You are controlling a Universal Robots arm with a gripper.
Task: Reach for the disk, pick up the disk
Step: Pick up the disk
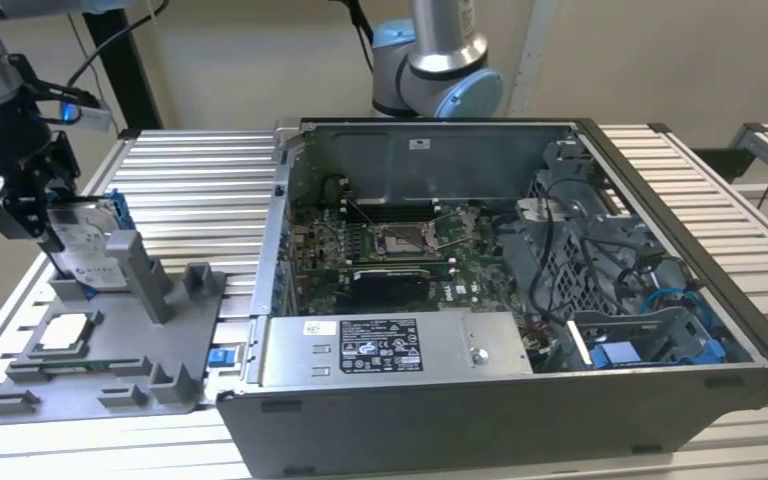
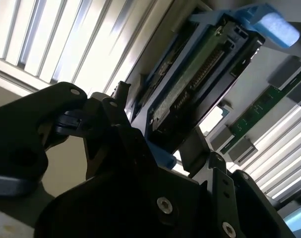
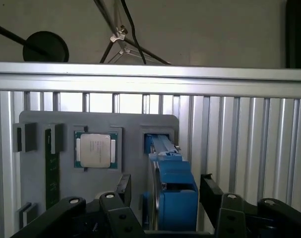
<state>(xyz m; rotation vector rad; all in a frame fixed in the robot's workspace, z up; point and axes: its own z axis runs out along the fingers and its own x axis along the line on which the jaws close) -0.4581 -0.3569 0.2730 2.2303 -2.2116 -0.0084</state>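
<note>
The disk point(image 1: 80, 245) stands on edge in a slot of the grey holder point(image 1: 157, 335), directly under the tool point(image 1: 37, 215). In the first wrist view, its blue rail point(image 3: 172, 191) lies between the two spread fingers point(image 3: 124, 187), and a gap shows beside it. I judge the reach to be finished, while closing and lifting are not yet done. The square chip point(image 3: 95, 150) sits in the holder, in front of the tool.
</note>
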